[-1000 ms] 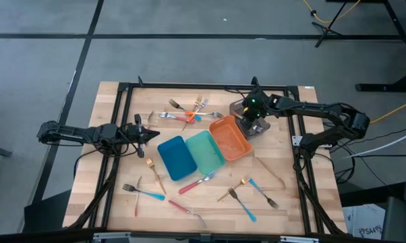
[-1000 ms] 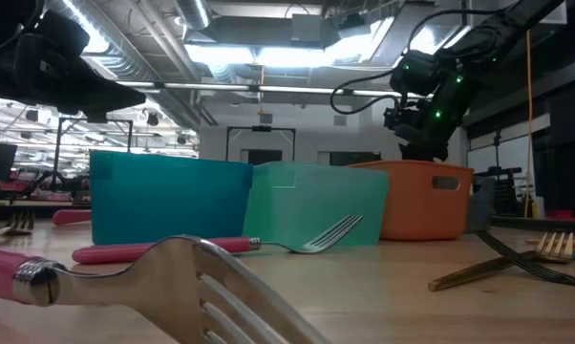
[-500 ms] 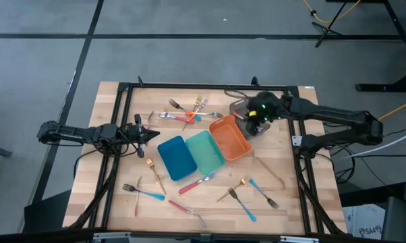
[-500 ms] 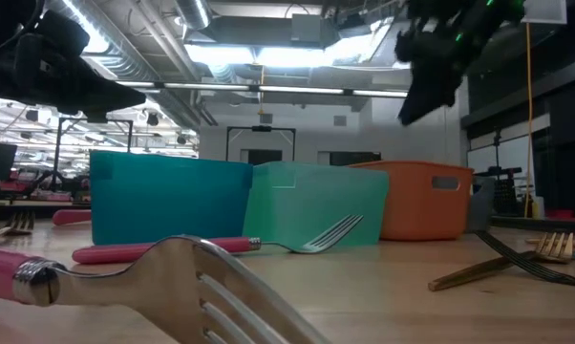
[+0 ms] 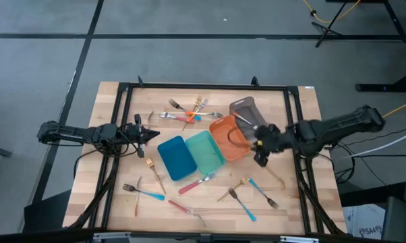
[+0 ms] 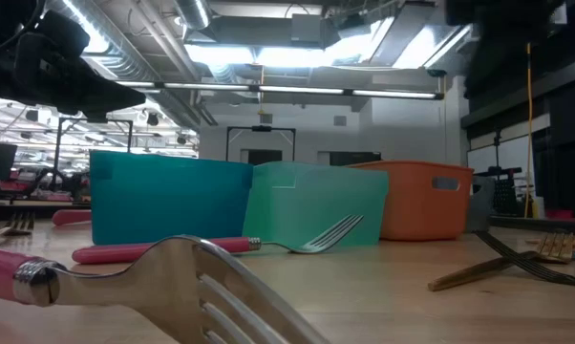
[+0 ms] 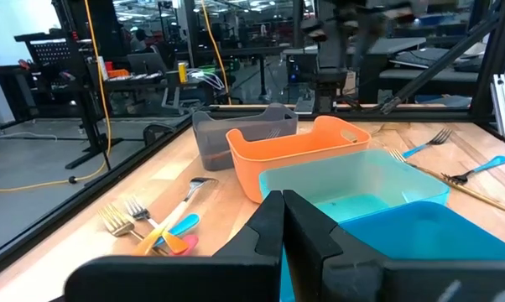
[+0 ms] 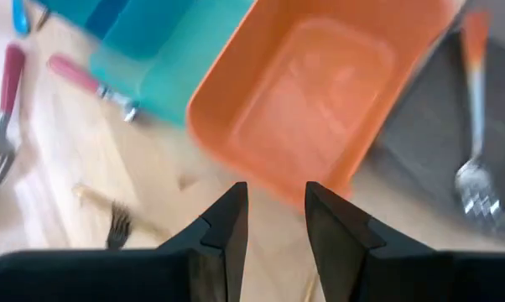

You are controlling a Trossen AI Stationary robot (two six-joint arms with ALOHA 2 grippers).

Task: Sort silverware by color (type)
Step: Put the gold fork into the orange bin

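Note:
The silverware lies scattered on the wooden table. A cluster [image 5: 189, 111] lies at the far side, and blue, red and gold forks [image 5: 243, 192] lie at the near side. One orange-handled utensil [image 8: 477, 101] lies in the grey tray [image 5: 243, 108]. My right gripper [image 5: 259, 155] hangs open and empty by the near right corner of the orange tray [image 5: 228, 138]; its gap also shows in the right wrist view [image 8: 274, 220]. My left gripper [image 5: 149, 135] is shut and empty, left of the blue tray [image 5: 176, 157].
The blue, teal [image 5: 204, 152], orange and grey trays stand in a slanting row at mid-table. A thin gold utensil [image 5: 270, 172] lies just near of my right gripper. A black frame [image 5: 297, 121] borders the table's sides. A pink-handled fork [image 6: 125, 277] lies close to the low camera.
My right gripper has gone from above the grey tray toward the table's near edge, to the orange tray's near right corner, rising out of the low view. The grey tray now shows uncovered, with a utensil lying in it.

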